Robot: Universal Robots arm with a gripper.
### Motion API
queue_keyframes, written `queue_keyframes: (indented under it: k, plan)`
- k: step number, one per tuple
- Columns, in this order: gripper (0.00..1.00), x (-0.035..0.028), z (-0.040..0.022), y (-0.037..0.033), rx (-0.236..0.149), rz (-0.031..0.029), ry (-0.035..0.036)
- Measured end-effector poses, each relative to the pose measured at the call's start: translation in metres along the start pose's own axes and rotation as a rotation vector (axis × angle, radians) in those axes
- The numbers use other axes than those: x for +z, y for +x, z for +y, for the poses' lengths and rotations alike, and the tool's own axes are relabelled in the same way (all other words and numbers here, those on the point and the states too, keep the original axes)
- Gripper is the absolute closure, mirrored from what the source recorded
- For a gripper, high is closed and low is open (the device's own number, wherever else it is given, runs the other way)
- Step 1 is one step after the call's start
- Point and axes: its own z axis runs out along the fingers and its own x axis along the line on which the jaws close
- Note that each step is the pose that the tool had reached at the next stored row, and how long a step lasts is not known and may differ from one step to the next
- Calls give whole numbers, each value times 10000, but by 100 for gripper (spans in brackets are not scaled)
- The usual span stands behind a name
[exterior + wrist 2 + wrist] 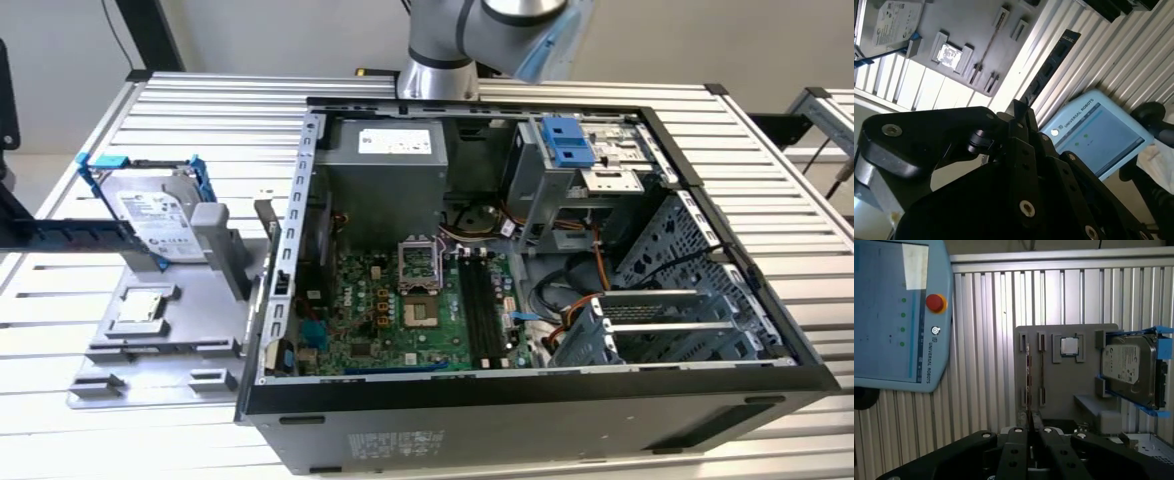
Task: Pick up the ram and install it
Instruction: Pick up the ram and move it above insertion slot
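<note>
The ram (1027,371) is seen edge-on in the first wrist view as a thin strip held in the gripper's fingertips above the gray fixture plate (1061,385); its chips and label cannot be made out from this angle. The gripper (1030,430) holds the ram, its black fingers drawn together with it clamped between them, and the strip runs in line with the fingertips. The gripper body is cut off by the frame edge in both wrist views. On the plate sit a processor chip (1069,346) and, further along, a hard drive (1130,369) in a blue bracket. A light-blue teach pendant (899,310) lies on the ribbed aluminium desk (200,110). In the exterior view the fixture plate lies at the exterior view's left of the open computer case (694,390), whose green motherboard (387,310) carries long black slots (483,305). The base and shoulder of the arm (447,45) appear behind the case.
</note>
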Motion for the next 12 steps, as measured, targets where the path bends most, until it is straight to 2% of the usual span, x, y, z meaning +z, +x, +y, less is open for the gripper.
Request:
queue_keyframes:
  k: [5,12]
  plan:
    - [100,-1,-181,-8,0,1,-8]
    - [100,-2,-396,-16,0,2,-21]
